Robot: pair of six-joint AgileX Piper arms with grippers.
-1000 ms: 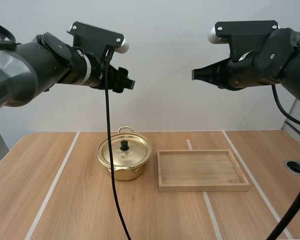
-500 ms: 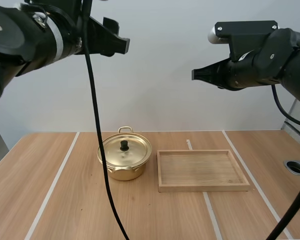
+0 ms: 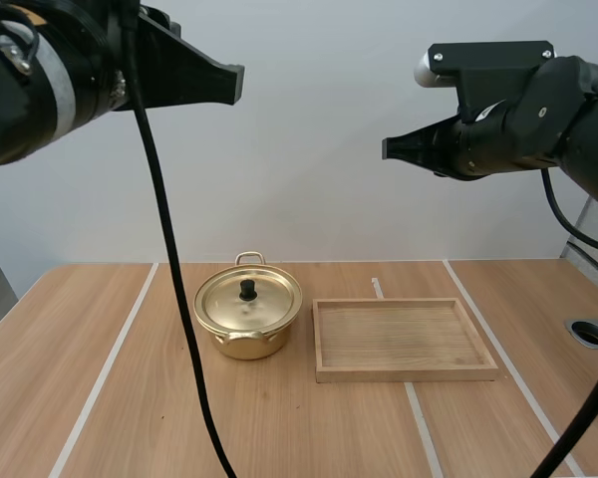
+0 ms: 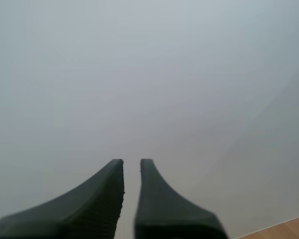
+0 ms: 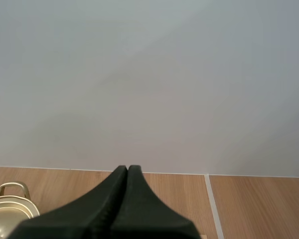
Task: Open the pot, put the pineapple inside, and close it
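Pot, golden and two-handled, stands on the wooden table nearer the far edge than the near one, a little left of the table's middle. Its lid sits on it, closed, with a small black knob upright at the centre. Just beside the pot, toward the table's right edge, lies a shallow wooden tray, a narrow strip of table between the two. High above the table's left side hangs my left gripper, its two black fingers a narrow gap apart with nothing between them. High above the tray hangs my right gripper, its fingers pressed together as one dark wedge, holding nothing, pointed toward the left arm. Both grippers are well apart from the pot.
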